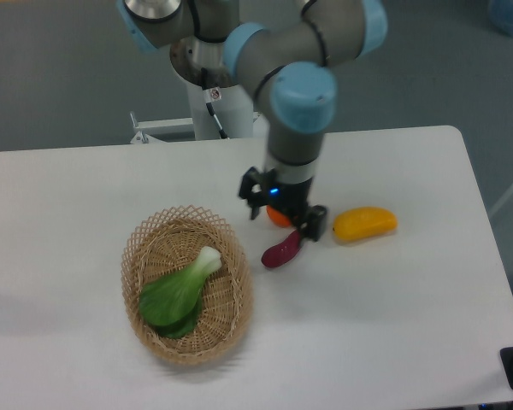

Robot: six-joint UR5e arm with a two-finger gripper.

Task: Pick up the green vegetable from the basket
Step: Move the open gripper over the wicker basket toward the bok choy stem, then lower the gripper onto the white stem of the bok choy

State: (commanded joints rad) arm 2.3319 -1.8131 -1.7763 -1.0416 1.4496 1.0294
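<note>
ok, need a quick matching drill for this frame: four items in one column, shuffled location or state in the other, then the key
Items
1. leafy green bok choy
2. yellow mango
3. purple sweet potato
4. black two-finger gripper

Places or states
A. lying on the white table, farthest right of the produce
B. open, above the orange fruit
C. inside the oval wicker basket
D. on the table between basket and mango

Pairs: 1-C, 2-A, 3-D, 4-B

bok choy point(181, 291) in basket point(150, 239), gripper point(281, 213) apart
</note>
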